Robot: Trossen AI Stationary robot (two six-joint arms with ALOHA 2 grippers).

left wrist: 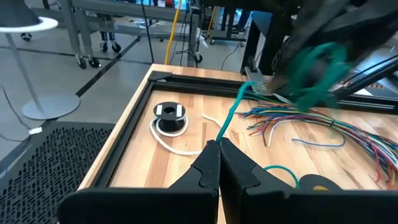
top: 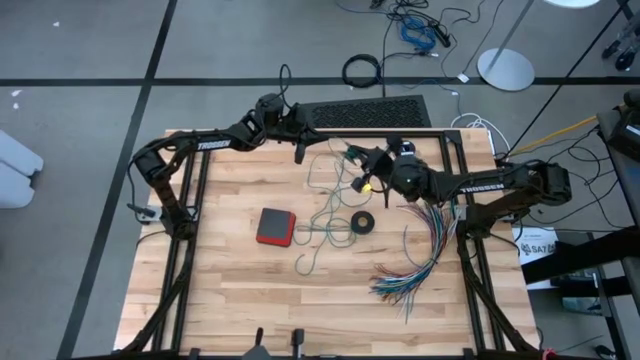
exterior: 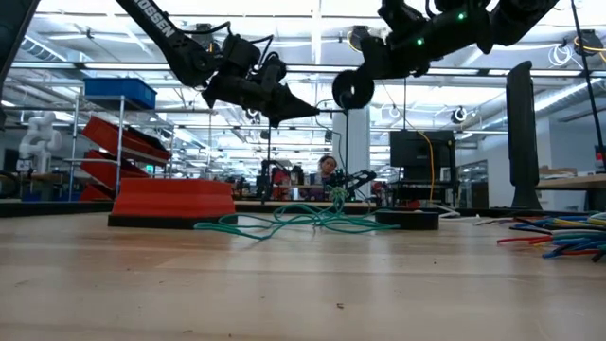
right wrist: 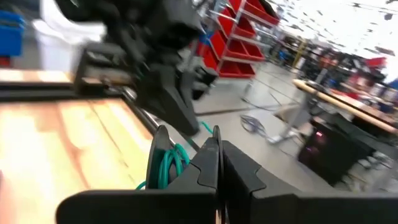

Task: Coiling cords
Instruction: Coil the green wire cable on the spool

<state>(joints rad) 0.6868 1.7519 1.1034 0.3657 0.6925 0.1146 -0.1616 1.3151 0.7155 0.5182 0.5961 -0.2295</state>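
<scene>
1. High view: left gripper (top: 298, 150) held above the far edge of the table (top: 240, 300), right gripper (top: 352, 152) close beside it toward the table's right, both off the surface.
2. Left wrist view: left fingers (left wrist: 208, 163) pressed shut on the teal-green cord (left wrist: 231, 118), which runs taut and straight away from the fingertips toward the right arm.
3. Right wrist view: right gripper (right wrist: 214, 155) closed, several turns of the teal-green cord wound beside and behind its fingers, pinched or merely looped cannot be told; the left arm's dark finger looms just beyond.
4. Low view: rest of the teal-green cord lying in loose tangles on the table, between the red box (exterior: 173, 201) and the black tape ring (exterior: 407, 219).
5. White cord (left wrist: 177, 144) flat on the wood near the far edge, joined to the small round black-and-white piece (left wrist: 169, 112), untouched, nearer the right arm.
6. Multicoloured wires (top: 410, 265) fanned out on the right side, clear of both grippers.
7. Deciding relation, as a judgement: taut span with its long axis pointing from left fingertips to right gripper; further winding likely needs that span fed round the right-hand coil without slack slipping off.
</scene>
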